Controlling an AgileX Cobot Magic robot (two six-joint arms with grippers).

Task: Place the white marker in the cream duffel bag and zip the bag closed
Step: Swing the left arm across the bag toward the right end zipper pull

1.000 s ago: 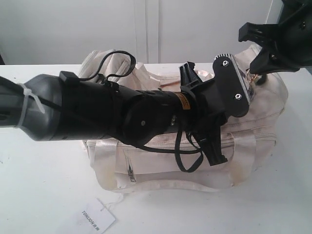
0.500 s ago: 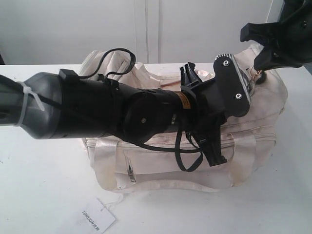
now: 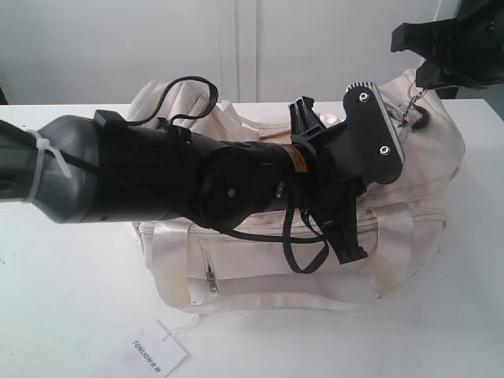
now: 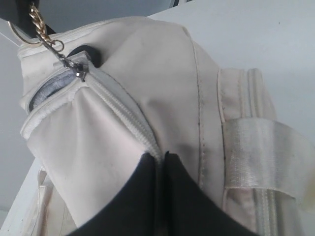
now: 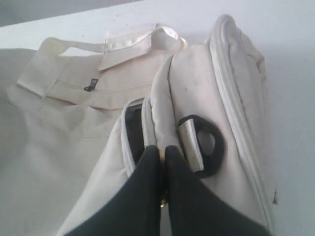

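Right end effector [image 5: 161, 151] has its fingers pressed together on the gold chain of the zip pull [image 4: 45, 35]. Over the last second it has risen and drawn away from the end of the bag [image 3: 260, 272]. The chain, which sat low against the fabric a second ago, now runs taut from the slider [image 4: 78, 72] up to the fingers. The slider sits just beside the black ring [image 4: 89, 53] at the bag's end. Behind it the zip teeth look joined all along the top.

A short stretch is not yet shut. The left wrist view shows a narrow slot [image 4: 49, 91] past the slider with grey lining showing through.

The left end effector [image 4: 161, 158] has hardly shifted. Its fingers are together and their tips press on the top of the bag, right on the zip line. Whether they pinch a fold of cloth, I cannot tell. It seems to be holding the bag down against the pull.

No view shows the marker. Only a paper tag [image 3: 153, 354] lies on the bench [image 3: 71, 315] in front of the bag. With the zip nearly closed, the marker is most likely inside already.

The zipping looks close to finished. The rising pull may lift the soft end of the bag rather than move the slider, so the last stretch probably needs a pull along the zip line.
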